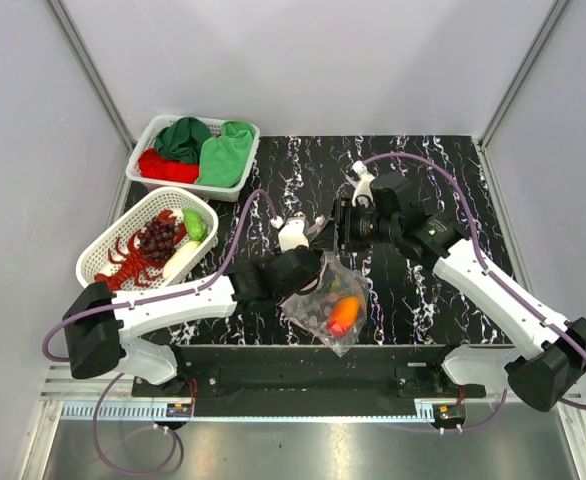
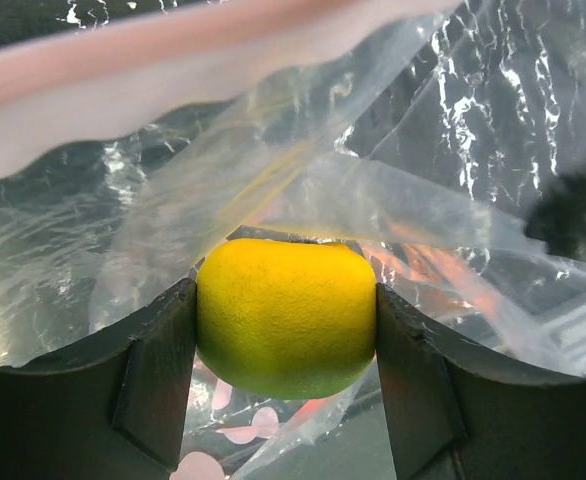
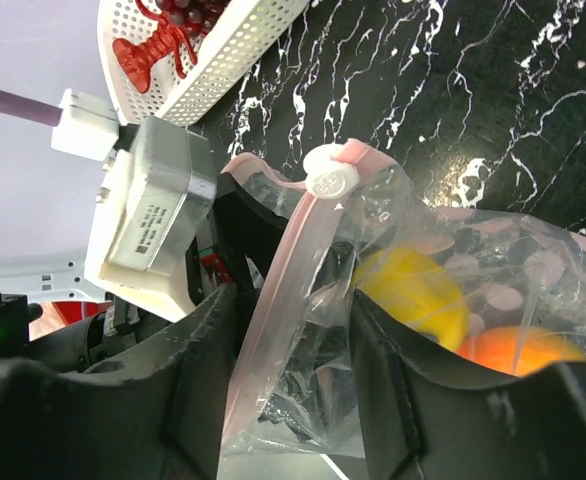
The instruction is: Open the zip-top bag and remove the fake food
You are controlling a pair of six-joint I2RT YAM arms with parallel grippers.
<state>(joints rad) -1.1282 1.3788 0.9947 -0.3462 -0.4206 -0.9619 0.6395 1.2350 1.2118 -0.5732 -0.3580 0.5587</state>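
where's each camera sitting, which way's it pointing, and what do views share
Top external: above, behind the robot, looking down on the black marbled table; left arm and right arm whole.
Left wrist: at the mouth of the clear plastic zip-top bag, facing along the left gripper, shut on a round yellow toy fruit.
Right wrist: looks along the right gripper, fingers either side of the bag's pink zip strip.
Shared: both wrist views show bag and fruit.

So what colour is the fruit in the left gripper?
Yellow fruit; clearest in the left wrist view.
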